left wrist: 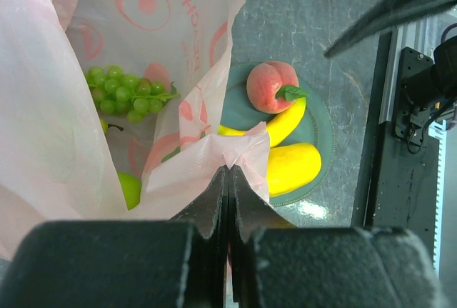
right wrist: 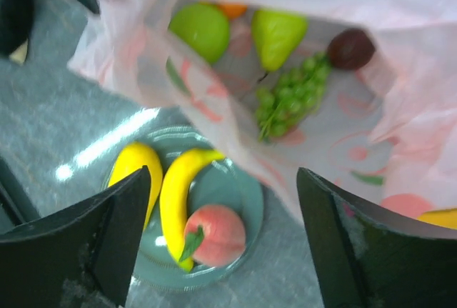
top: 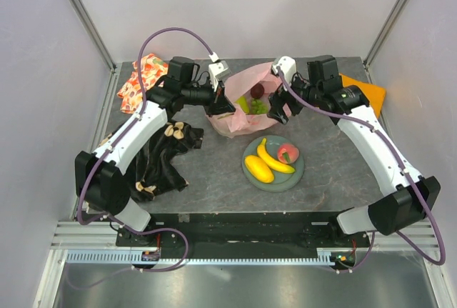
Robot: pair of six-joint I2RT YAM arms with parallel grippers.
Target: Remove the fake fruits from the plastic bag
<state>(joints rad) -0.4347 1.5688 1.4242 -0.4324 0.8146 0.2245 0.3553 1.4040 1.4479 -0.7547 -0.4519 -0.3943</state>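
Pinching rim of pink plastic bag [left wrist: 43, 108] with left gripper [left wrist: 229, 172], fingers pressed together on film. Hovering right gripper [right wrist: 223, 176] over bag mouth, fingers spread wide, gripping nothing. Sitting inside bag: grapes [left wrist: 125, 93], green apple [right wrist: 203, 29], pear [right wrist: 277, 35], plum [right wrist: 351, 48], orange [right wrist: 232, 9]. Lying on green plate [top: 294, 176] just beside bag: banana [top: 273, 156], mango [top: 258, 169], peach [top: 288, 154].

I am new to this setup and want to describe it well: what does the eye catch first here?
The pink plastic bag stands out at the back centre of the table, its edge pinched by the left gripper with shut jaws, green grapes inside. In front of it, a grey-green plate holds a banana, mango and peach.
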